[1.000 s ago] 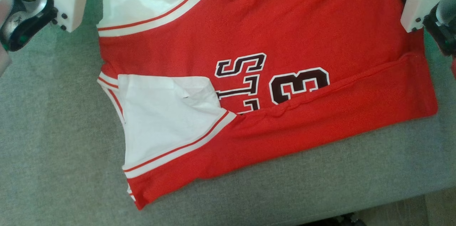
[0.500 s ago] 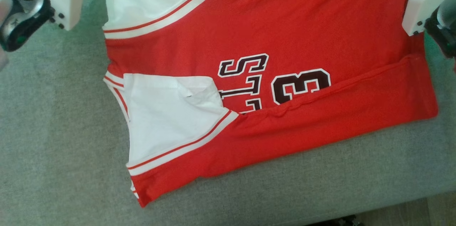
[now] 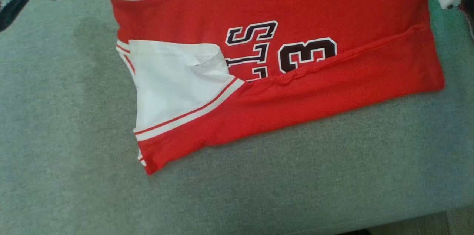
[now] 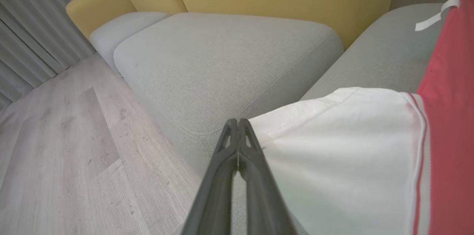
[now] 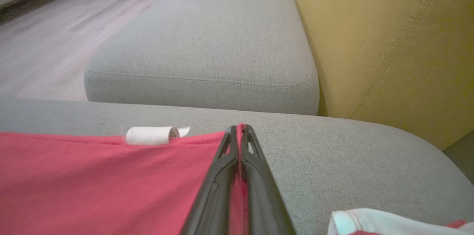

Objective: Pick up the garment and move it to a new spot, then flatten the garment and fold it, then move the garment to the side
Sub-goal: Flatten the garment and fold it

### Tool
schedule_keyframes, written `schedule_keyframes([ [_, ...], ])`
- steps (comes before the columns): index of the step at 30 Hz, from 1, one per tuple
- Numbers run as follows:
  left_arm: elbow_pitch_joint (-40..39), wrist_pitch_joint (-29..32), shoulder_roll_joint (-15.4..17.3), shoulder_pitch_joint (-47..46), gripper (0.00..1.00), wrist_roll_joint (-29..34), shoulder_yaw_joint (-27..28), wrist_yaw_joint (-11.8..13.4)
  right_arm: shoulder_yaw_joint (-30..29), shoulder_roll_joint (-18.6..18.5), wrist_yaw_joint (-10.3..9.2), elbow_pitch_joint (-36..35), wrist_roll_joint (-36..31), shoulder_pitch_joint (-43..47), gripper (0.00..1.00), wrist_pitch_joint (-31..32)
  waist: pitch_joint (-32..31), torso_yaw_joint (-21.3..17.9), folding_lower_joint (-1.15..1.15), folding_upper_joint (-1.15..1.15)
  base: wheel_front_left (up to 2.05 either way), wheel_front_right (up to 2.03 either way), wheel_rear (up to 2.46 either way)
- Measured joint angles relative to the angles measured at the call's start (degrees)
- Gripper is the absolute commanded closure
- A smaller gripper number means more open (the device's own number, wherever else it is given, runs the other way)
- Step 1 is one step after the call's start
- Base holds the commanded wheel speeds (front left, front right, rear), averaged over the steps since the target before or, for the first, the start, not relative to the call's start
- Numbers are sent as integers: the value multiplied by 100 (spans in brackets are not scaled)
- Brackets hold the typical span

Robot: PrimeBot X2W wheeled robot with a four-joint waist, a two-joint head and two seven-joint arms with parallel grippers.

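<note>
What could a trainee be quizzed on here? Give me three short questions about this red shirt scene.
1. True or false: the right gripper is shut on the jersey's red edge.
2. The jersey lies on: A) a wooden floor, B) a grey cushion, C) a yellow blanket.
3. Fill in: the big printed digit on the jersey is ___.
Key: 1 true; 2 B; 3 3.
</note>
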Motion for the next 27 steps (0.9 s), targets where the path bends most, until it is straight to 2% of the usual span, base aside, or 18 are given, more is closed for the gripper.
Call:
schedule_keyframes([
  [5, -276, -279, 25, 257, 100, -99, 2, 12, -103, -188, 0, -257, 494, 432, 100, -148, -227, 118, 0, 0, 0, 0, 0],
  [8, -655, -402, 156, 677, 100, -163, -21, 157, -120, -328, 0, -343, 604, 817, 100, -244, -355, 204, 0, 0, 0, 0, 0],
  [13, -1553, -559, 561, 1445, 100, -310, -89, 592, -199, -499, 0, -520, 712, 1341, 100, -423, -540, 339, -1, 0, 0, 0, 0],
  [20, -2982, -601, 1122, 2380, 100, -478, -192, 1386, -304, -651, 0, -784, 602, 1942, 100, -702, -676, 432, -1, 0, 0, 0, 0],
  [27, -3954, -677, 1363, 3188, 100, -609, -290, 2098, -556, -666, 0, -964, 282, 2507, 100, -823, -712, 451, 0, 0, 0, 0, 0],
])
